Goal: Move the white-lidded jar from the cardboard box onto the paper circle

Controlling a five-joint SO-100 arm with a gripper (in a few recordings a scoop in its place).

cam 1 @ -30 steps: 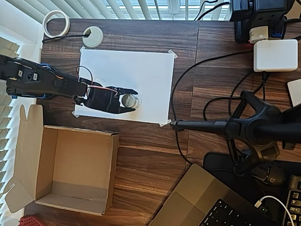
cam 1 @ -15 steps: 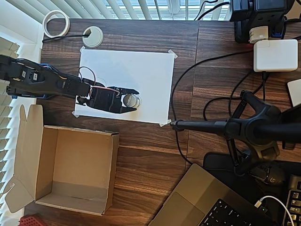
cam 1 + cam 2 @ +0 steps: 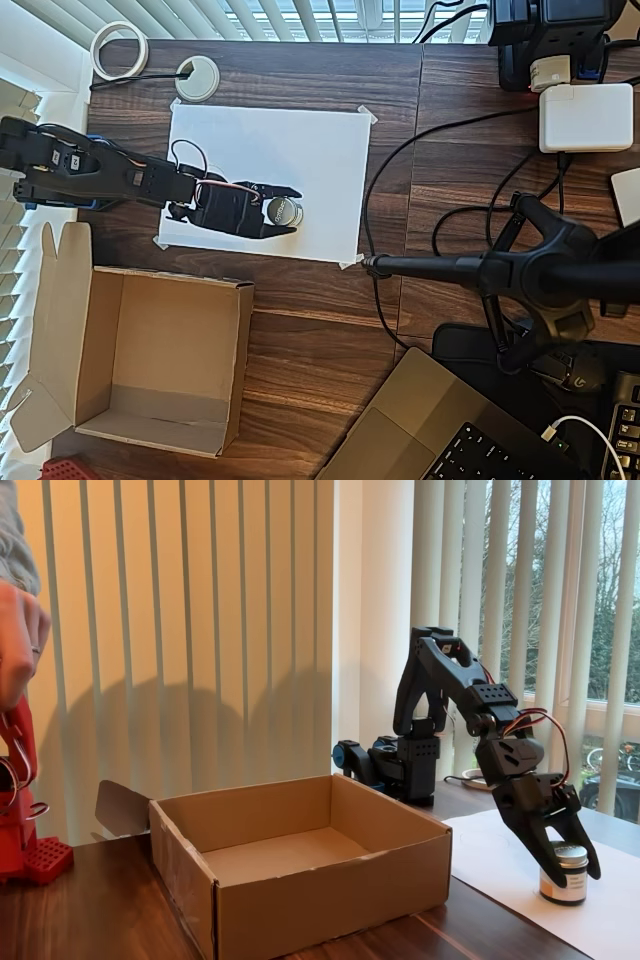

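Here, in the overhead view, the white-lidded jar (image 3: 281, 211) stands upright on the white taped sheet (image 3: 300, 150), well clear of the cardboard box (image 3: 150, 360), which sits empty toward the lower left of the picture. The gripper (image 3: 288, 211) reaches in from the left, its two dark fingers running one above and one below the jar, so the jar lies straight ahead of the wrist, between the fingers and slightly inside their tips. The jar's axis is vertical (the round lid faces the camera), and the arm's long line runs left to right across the sheet's lower left part. The paper circle itself is too faint to make out under the jar and fingers here, so I cannot tell how well the jar is centred on it. In the fixed view, the gripper (image 3: 565, 855) comes down steeply from above, and the jar (image 3: 563, 873) rests with its base on the sheet (image 3: 500, 865), to the right of the box (image 3: 300, 865). The fingers straddle the lid and upper sides, close against it; whether they grip it or have let go, the pictures do not show. Judging by this, the carry is essentially done, and what remains turns on lifting straight up along the jar's axis, since a sideways pull could tip it.
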